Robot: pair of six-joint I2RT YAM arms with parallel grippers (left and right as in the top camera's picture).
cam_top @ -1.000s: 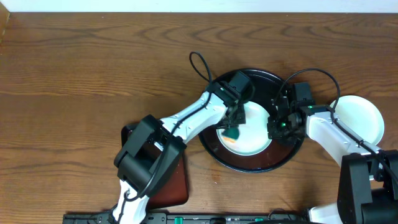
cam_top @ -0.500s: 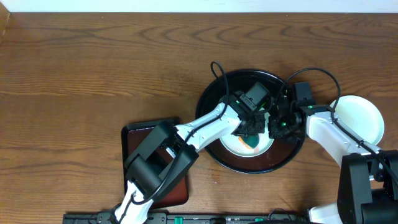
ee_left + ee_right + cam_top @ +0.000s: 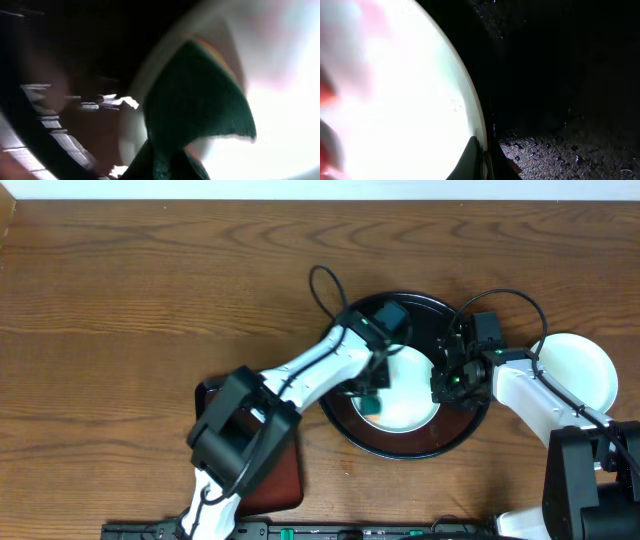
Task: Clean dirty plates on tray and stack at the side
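The bench [image 3: 130, 310] in front of me is dark brown wood. Its grain runs mostly side to side in long wavy bands, with looping swirls near the far edge. The surface has a soft sheen and the light on it is even, so I see no hard glare and only faint, short shadows. Along the far edge runs a narrow pale strip [image 3: 400, 189], off-white; I cannot tell whether it is wall or floor. At the far left corner a sliver of lighter tan wood [image 3: 5, 218] shows against the bench. Along my near edge lies a black bar [image 3: 330, 531] with small green marks. My wrist views are too close up to show any of the room.
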